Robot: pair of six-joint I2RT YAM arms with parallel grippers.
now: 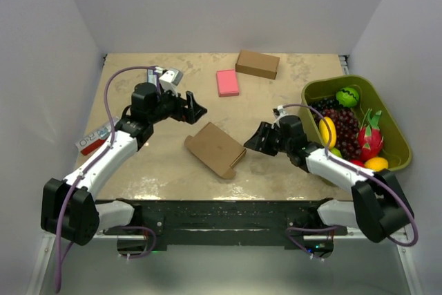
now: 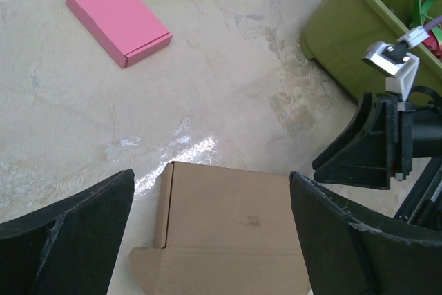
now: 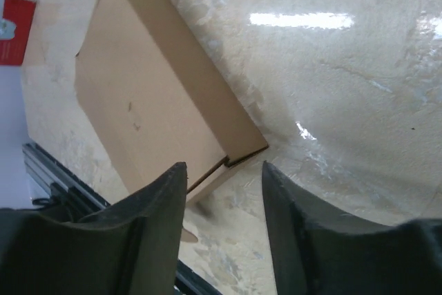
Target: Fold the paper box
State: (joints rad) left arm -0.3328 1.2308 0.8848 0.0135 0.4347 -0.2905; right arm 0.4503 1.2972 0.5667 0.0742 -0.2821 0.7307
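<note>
The paper box (image 1: 215,148) is a plain brown carton lying flat on the table near the front centre, with one flap sticking out at its near right corner. It also shows in the left wrist view (image 2: 228,233) and in the right wrist view (image 3: 155,101). My left gripper (image 1: 197,110) is open and empty, hovering just behind and left of the box. My right gripper (image 1: 254,139) is open and empty, just right of the box, near its loose flap. Neither gripper touches the box.
A ready-made brown box (image 1: 257,64) and a pink block (image 1: 227,82) lie at the back centre. A green bin (image 1: 383,112) full of toy fruit stands at the right. A small grey item (image 1: 168,74) lies at the back left, a red-and-white pack (image 1: 92,139) at the left edge.
</note>
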